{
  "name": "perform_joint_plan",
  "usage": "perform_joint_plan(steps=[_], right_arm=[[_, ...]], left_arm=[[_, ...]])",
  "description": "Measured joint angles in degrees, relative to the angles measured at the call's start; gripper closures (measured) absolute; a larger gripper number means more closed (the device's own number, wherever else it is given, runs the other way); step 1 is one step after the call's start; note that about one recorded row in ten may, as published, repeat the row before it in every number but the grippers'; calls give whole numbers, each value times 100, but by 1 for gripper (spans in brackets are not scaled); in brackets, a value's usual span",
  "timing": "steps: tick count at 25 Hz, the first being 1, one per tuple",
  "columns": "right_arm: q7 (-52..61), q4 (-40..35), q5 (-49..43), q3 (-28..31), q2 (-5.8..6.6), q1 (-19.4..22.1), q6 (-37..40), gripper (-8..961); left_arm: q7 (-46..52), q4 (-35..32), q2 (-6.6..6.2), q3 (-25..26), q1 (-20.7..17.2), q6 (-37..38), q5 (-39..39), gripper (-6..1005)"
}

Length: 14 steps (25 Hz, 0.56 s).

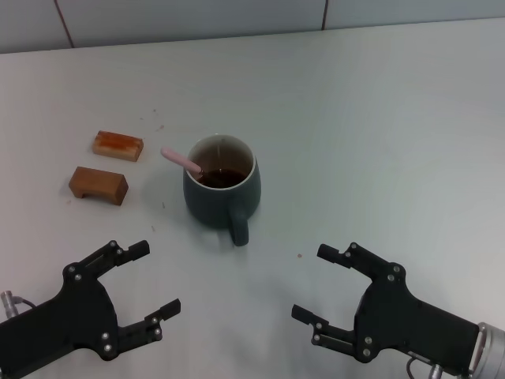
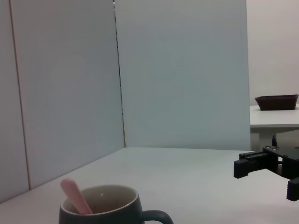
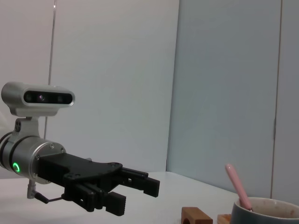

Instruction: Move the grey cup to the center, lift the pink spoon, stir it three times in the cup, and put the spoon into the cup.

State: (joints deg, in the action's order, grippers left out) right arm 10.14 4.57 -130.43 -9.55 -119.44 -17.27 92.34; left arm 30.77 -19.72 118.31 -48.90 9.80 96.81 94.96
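Note:
The grey cup [image 1: 222, 185] stands upright near the middle of the table, handle toward me, with dark brown liquid inside. The pink spoon [image 1: 181, 160] rests in it, bowl down in the liquid, handle leaning out over the left rim. The cup [image 2: 100, 208] and spoon [image 2: 75, 196] also show in the left wrist view, and the cup [image 3: 266, 212] and spoon [image 3: 237, 185] in the right wrist view. My left gripper [image 1: 158, 276] is open and empty at the near left. My right gripper [image 1: 316, 284] is open and empty at the near right. Both are well short of the cup.
Two brown rectangular blocks [image 1: 118, 145] [image 1: 98, 184] lie on the table to the left of the cup. A grey wall edge runs along the far side of the table. A dark basket [image 2: 276, 102] sits on another table far off.

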Motion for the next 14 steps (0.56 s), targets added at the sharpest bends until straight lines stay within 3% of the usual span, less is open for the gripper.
perform_joint_plan(steps=[14], right_arm=[[-4, 0, 0, -3, 0, 4, 0, 161]], left_arm=[[4, 38, -10, 4, -19, -7, -27, 157]])
